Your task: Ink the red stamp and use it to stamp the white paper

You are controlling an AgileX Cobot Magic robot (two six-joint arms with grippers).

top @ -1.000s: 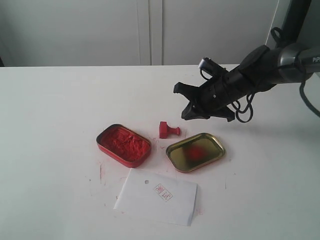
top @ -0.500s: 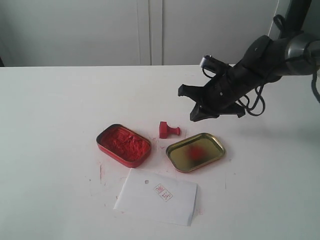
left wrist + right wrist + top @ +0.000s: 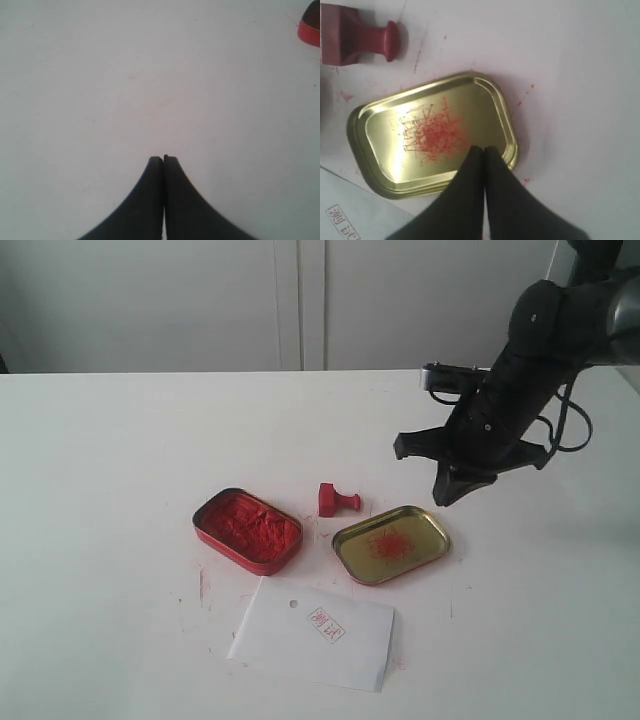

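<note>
**Jaws shut on both arms, stamp loose on its side**

Jaws on your right gripper are pressed together with nothing between them; the right wrist view shows the two fingers meeting in a single seam. Their tips hang over the near rim of the lid. The left gripper is also closed and empty, over bare table, with only a corner of the tin far ahead of it.

The stamp lies beyond the lid from the right jaws, apart from both lid and tin. The paper sits off to the side of those jaws, past the lid, and it already carries a small red mark.

Expect the stamp to be very light, rigid and smooth. It is probably smeared with paste, so it may skid or pop out under a careless pinch. It should not break, but it could roll on its knob.

Its long axis runs flat along the table, from the square block to the knob. The knob end points roughly towards your right jaws and the printing face points away from them, so it is not sitting on its face.

If you pick it up again, open wide first, then close across the narrow handle just behind the knob, squeezing at right angles to the long axis. The knob should then stop it sliding out
</note>
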